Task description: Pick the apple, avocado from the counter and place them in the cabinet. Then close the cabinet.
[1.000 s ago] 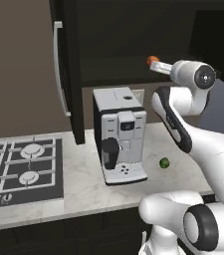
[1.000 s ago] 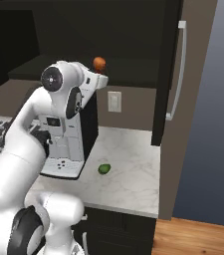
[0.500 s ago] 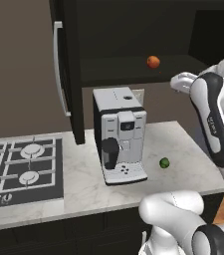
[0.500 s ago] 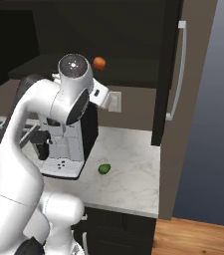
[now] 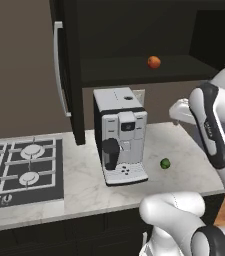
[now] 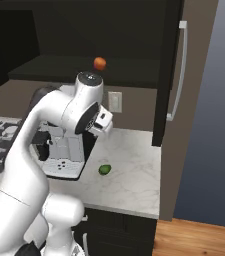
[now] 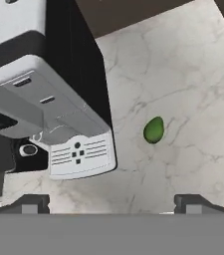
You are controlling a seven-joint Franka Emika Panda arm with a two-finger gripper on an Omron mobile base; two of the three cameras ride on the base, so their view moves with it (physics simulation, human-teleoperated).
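Apple [image 5: 154,62] is now sitting alone on the cabinet [image 5: 134,70] shelf while the gripper [image 7: 111,201], jaws wide and empty, is swinging down over the counter [image 7: 183,74] toward the avocado [image 7: 154,129] lying beside the coffee machine [image 7: 39,89]

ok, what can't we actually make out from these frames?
- Cabinet interior: dark in both base views; beyond the apple on the shelf, contents unreadable.
- Right cabinet door: seen at a steep slant in the right base view, its face hard to read.
- Gripper: jaws open, but whether it lines up over the avocado is unclear, though the avocado is visible in the left base view.
- Coffee machine controls: too small to read.
- Hob: cut by the left edge.
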